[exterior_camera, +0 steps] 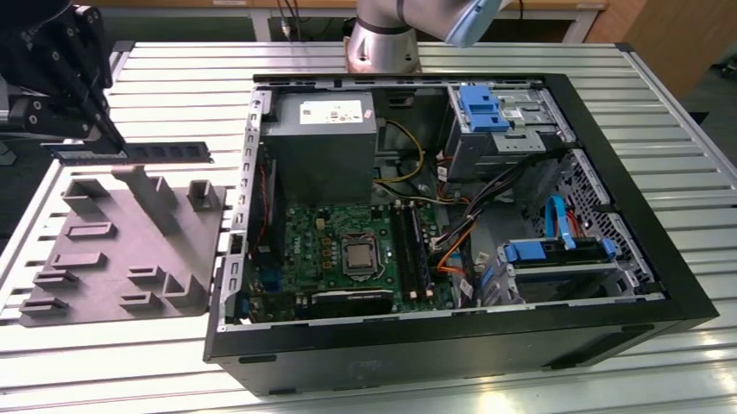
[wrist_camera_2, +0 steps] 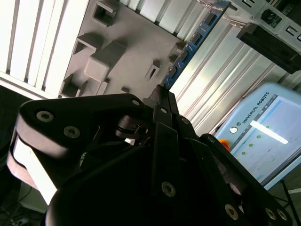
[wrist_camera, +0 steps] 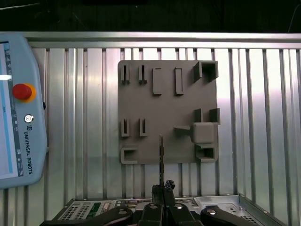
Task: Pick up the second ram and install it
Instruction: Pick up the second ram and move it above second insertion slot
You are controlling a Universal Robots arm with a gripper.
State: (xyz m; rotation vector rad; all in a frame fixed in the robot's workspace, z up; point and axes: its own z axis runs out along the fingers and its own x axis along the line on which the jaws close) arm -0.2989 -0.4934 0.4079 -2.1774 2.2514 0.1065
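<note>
Gripping the second ram (exterior_camera: 161, 153), end effector (exterior_camera: 113, 145) closed on it, stick level above the grey holder tray (exterior_camera: 127, 259). Open computer case (exterior_camera: 461, 332) beside the tray; teach pendant (wrist_camera: 19, 117) near it on the bench (exterior_camera: 691, 216).

At the exterior view's left, the end effector (exterior_camera: 110, 143) points down, clamped on the second ram (exterior_camera: 161, 153).

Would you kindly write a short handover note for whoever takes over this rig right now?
The end effector is shut on the second ram, gripping it near its middle.
The second ram is held in the air above the grey holder tray, at the exterior view's left, outside the computer case.
Done: the stick is picked up.
Left: it is not yet in the motherboard's memory slots.
</note>
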